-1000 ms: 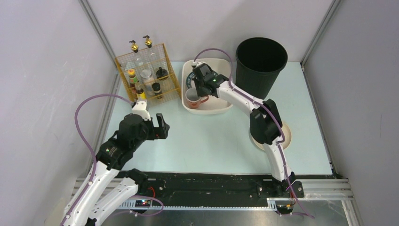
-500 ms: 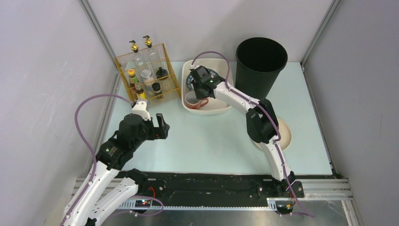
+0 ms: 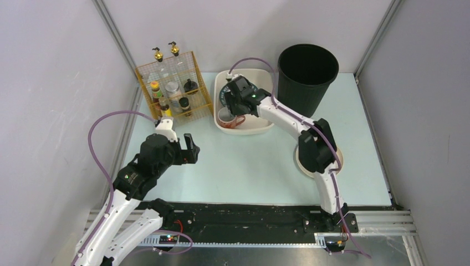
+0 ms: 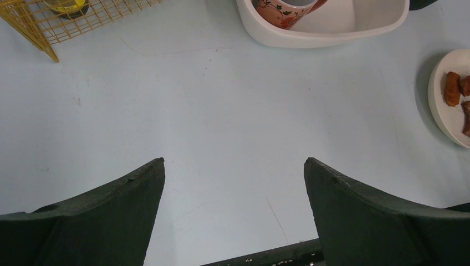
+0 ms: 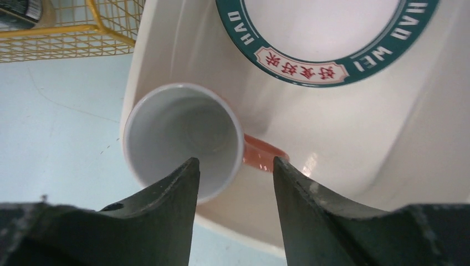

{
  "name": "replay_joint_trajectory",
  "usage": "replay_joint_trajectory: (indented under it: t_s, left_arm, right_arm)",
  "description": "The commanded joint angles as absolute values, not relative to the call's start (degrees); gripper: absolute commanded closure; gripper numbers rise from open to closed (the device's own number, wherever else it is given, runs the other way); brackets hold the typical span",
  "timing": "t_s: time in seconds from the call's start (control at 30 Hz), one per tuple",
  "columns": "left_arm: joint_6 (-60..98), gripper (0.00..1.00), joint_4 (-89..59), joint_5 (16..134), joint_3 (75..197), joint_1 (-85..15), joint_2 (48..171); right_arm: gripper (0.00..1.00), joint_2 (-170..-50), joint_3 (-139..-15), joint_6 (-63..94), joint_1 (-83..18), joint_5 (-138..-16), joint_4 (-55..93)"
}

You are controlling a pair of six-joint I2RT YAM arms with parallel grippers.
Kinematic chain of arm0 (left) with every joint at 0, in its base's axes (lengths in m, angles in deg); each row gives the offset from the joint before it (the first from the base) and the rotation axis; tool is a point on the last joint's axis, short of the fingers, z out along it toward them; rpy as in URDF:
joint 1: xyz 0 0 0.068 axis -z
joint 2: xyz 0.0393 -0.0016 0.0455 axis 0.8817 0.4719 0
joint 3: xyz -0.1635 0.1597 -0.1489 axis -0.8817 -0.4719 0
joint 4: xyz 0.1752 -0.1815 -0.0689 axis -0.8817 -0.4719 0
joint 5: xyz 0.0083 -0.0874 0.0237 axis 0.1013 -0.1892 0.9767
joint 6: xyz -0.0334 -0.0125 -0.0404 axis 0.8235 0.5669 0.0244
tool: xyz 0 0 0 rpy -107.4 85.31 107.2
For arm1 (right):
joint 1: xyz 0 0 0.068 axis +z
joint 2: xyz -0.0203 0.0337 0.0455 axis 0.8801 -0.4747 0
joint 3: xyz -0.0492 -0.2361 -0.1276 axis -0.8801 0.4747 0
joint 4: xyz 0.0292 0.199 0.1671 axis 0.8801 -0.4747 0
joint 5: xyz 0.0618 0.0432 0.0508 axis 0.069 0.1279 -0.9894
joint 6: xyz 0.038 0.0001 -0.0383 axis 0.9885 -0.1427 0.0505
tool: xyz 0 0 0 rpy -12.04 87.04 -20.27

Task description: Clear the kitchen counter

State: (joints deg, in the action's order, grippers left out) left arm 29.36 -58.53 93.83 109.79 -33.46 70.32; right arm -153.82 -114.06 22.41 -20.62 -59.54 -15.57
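The pale mint-blue kitchen counter [image 3: 244, 160] fills the middle of the top view. At its back stands a white basin [image 3: 260, 126]. Inside it a floral mug [image 3: 226, 116] with a white interior [image 5: 183, 138] and a red handle stands upright, beside a green-rimmed plate [image 5: 321, 27]. My right gripper [image 3: 235, 105] hovers just above the mug, open [image 5: 235, 163], its fingers apart over the mug's rim and handle and gripping nothing. Over the counter's left part my left gripper [image 3: 191, 148] hangs wide open [image 4: 234, 160] and empty.
A yellow wire rack [image 3: 174, 83] of bottles stands left of the basin, and a black bin [image 3: 307, 69] right of it. A white plate [image 4: 443, 100] with brown food pieces [image 4: 451, 88] lies on the counter's right side, partly hidden under the right arm in the top view.
The right gripper lowered the mug into the basin and opened, letting it go; the mug now stands upright on its own. The left arm has not moved.
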Motion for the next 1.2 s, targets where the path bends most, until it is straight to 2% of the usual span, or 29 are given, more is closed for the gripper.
replay_joint_trajectory:
  t_s: [0.0, 0.27, 0.5, 0.83, 1.17]
  left_arm:
    - [29.6, 0.02, -58.1, 93.9, 109.9, -33.3, 70.2]
    - [29.5, 0.02, -58.1, 93.0, 109.9, -33.3, 69.8]
    - [29.4, 0.02, -58.0, 92.8, 110.1, -33.3, 68.2]
    - [29.3, 0.02, -58.0, 92.1, 110.0, -33.3, 67.0]
    - [29.4, 0.02, -58.0, 91.9, 110.1, -33.3, 66.4]
  right_arm:
    - [0.42, -140.8, -109.3, 23.3, -20.5, -56.9, -10.7]
    - [0.33, -124.2, -93.9, 25.5, -23.1, -55.2, -6.4]
    - [0.30, -112.4, -84.7, 27.5, -26.7, -52.1, -12.0]
    - [0.32, -103.1, -72.5, 32.7, -29.3, -46.5, -22.4]
    - [0.37, -100.0, -60.8, 34.6, -32.2, -49.2, -24.7]
